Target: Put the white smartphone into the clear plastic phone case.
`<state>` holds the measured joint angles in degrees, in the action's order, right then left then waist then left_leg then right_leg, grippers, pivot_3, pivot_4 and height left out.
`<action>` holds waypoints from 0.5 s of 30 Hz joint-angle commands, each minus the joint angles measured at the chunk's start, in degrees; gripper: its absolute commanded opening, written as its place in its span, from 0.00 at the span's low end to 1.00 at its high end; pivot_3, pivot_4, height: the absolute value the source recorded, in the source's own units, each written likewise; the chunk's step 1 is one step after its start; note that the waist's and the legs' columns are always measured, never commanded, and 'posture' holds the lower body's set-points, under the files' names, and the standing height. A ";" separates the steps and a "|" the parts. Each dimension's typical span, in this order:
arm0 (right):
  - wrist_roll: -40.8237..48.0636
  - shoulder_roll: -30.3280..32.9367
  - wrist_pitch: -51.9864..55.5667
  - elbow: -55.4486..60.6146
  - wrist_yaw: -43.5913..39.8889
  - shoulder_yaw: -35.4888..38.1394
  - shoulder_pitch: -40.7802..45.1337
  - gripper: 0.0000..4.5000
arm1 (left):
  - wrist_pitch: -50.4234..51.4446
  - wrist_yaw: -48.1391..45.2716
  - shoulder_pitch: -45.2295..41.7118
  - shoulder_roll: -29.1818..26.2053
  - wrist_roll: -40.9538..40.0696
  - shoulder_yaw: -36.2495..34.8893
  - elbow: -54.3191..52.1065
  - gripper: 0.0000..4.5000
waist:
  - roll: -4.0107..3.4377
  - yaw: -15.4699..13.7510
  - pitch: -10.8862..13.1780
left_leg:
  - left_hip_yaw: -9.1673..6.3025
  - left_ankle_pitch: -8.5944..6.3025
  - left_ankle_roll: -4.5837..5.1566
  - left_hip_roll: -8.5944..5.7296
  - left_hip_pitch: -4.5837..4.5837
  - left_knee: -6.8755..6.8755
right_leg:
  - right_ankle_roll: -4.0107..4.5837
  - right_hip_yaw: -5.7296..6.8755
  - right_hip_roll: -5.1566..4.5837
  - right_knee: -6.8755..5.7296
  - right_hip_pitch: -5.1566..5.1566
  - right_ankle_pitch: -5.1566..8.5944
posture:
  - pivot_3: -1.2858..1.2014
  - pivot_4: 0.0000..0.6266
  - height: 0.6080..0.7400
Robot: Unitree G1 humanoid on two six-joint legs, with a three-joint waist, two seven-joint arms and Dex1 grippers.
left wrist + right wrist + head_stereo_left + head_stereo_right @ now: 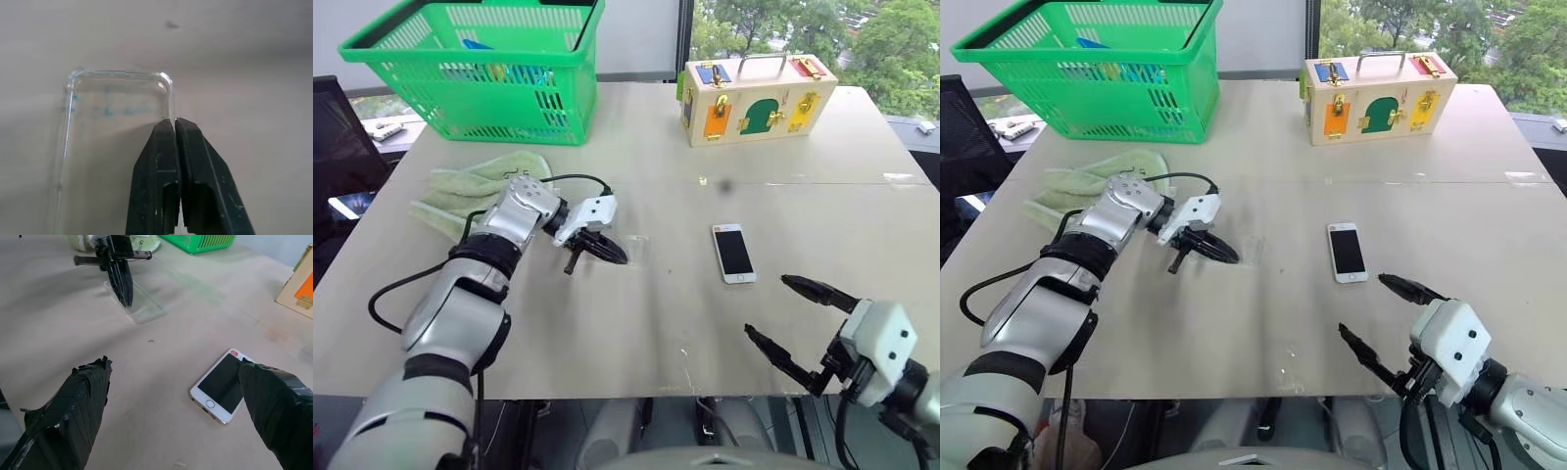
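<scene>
While the green basket at the far left corner of the surface holds a few blue and yellow items too hidden behind its mesh to name, the wooden latch box at the far side stands closed, its handle on top. One clear case lies flat on the surface, open side up and empty. The left gripper is on it, both black fingers pressed together at one long side wall of the case near a corner; whether the thin wall is pinched between them I cannot tell. One phone lies flat, screen up, near the middle of the surface, well apart from the case and to its right. The right gripper hovers just nearer than the phone and a little to its right, fingers spread wide with nothing between them; in the right wrist view one fingertip overlaps the phone's edge, though contact cannot be judged. One pale green cloth lies crumpled beside the left arm, in front of the basket. In all: one basket, one box, one cloth, one case, one phone.
</scene>
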<state>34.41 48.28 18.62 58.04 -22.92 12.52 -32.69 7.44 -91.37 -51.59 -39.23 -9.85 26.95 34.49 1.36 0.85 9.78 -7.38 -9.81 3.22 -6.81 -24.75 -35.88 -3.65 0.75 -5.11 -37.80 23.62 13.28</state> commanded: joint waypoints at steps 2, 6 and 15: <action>-1.02 -0.39 6.89 0.86 3.17 -3.03 6.70 1.00 | 13.25 7.57 6.86 -0.59 -1.68 -4.61 -20.65 0.02 | 0.00 -0.25 0.00 | -0.02 0.00 0.00 0.00 0.00 0.00 | 0.21 0.00 0.00 0.01 0.00 0.12 | 0.52 0.24 1.00; -0.17 -1.80 13.97 -0.97 5.21 -6.70 13.53 1.00 | 16.08 13.67 10.28 1.90 1.18 -4.29 -25.15 0.02 | -0.01 -0.82 0.00 | -0.03 0.00 -0.01 0.00 0.02 -0.01 | 0.22 0.01 0.01 0.00 0.00 0.13 | 0.52 0.24 1.00; -2.27 -12.55 30.47 -14.19 13.26 -17.19 33.81 1.00 | 18.97 17.73 12.49 5.20 -1.82 -9.78 -28.04 0.28 | -0.12 -0.78 0.08 | 0.05 0.00 -0.01 0.00 0.03 0.04 | 0.41 -0.06 0.04 -0.01 0.08 0.00 | 0.52 0.24 1.00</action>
<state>33.19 36.40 47.53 43.80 -11.02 -3.09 -0.50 26.39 -73.57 -38.95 -33.11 -9.51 20.54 9.44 1.23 0.07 9.86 -7.33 -9.80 3.20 -6.81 -24.74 -35.82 -3.22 0.70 -5.08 -37.84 23.71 13.27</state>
